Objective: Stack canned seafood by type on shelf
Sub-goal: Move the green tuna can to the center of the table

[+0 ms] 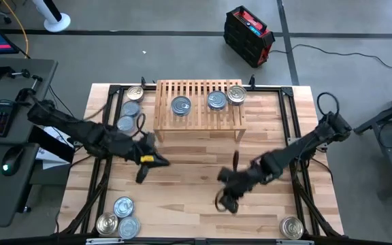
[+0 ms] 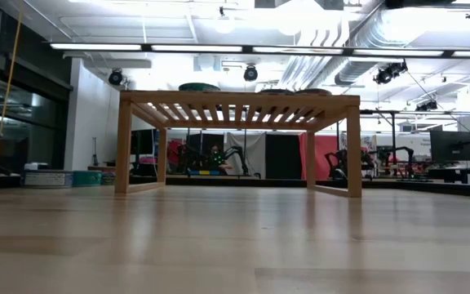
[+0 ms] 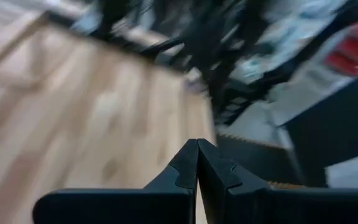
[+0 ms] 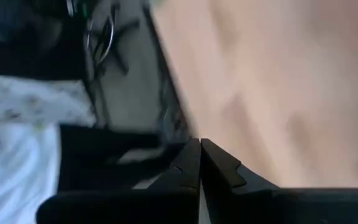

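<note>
Light-wood slatted shelf [image 1: 199,103], three round silvery tins [image 1: 181,105] on top

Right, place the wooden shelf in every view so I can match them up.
High view: the shelf sits at the table's far middle, three tins on its slats.
Low view: the shelf fills the centre, seen from below its slatted top.
Left wrist view: not in it, mostly tabletop and that gripper's closed fingers.
Right wrist view: not in it.
Shared landmark: the light wooden tabletop, in all four views.
</note>
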{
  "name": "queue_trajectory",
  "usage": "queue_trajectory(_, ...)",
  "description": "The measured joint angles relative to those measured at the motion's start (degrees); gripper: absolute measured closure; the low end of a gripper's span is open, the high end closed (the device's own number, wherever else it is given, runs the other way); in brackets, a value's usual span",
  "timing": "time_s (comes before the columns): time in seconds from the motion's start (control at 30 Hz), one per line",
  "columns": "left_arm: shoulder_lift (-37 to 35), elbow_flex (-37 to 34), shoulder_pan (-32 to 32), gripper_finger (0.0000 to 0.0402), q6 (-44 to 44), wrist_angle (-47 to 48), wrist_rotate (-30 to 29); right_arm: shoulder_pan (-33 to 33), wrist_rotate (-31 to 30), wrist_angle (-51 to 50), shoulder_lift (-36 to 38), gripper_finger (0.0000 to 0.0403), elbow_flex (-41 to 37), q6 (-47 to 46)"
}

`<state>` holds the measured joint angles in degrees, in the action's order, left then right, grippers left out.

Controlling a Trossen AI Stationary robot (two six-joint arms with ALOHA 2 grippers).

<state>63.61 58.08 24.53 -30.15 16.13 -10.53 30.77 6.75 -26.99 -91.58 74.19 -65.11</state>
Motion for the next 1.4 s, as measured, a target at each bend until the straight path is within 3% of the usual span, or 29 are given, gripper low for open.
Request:
queue_trajectory(0.13,6.0,0.0,4.4,0.0401,3.1,-15.1,1.1,6.4,6.6,0.0,-2.8,0.0403,0.0,-14.9)
queue_trajectory(0.23,10.5,0.0,7.0,0.0402,0.9,-22.6,0.9,10.5,7.3,0.1,-5.0,0.0403,0.0,-25.7)
queue_trajectory(0.33,14.6,0.0,10.1,0.0402,-3.2,-24.1,-3.2,12.8,2.2,0.3,-7.0,0.0403,0.0,-35.2)
queue_trajectory(0.43,18.7,0.0,13.9,0.0402,-7.7,-23.4,-7.0,13.7,-10.1,1.1,-9.3,0.0403,0.0,-39.4)
queue_trajectory(0.63,23.6,0.0,19.7,0.0402,-22.4,-19.8,-4.2,12.9,-27.6,4.9,-12.3,0.0403,0.0,-27.1)
queue_trajectory(0.73,23.4,0.2,21.2,0.0402,-32.9,-9.8,0.5,12.3,-35.8,7.3,-12.7,0.0403,0.0,-15.8)
queue_trajectory(0.83,23.0,3.3,22.2,0.0402,-39.2,6.0,6.8,11.5,-41.8,9.2,-12.7,0.0403,0.0,-3.5)
queue_trajectory(0.97,22.9,7.8,22.6,0.0402,-40.8,25.2,16.0,9.6,-41.5,9.7,-12.7,0.0403,0.0,7.2)
queue_trajectory(1.03,23.0,8.5,23.1,0.0402,-40.8,29.4,19.1,8.7,-39.9,9.7,-12.7,0.0403,0.0,10.1)
queue_trajectory(1.17,23.7,8.6,24.6,0.0402,-41.1,31.2,25.2,7.6,-38.4,9.5,-12.7,0.0403,0.0,12.8)
queue_trajectory(1.4,30.6,8.5,27.5,0.0402,-45.8,30.0,27.9,8.4,-43.3,3.2,-12.8,0.0403,0.0,8.9)
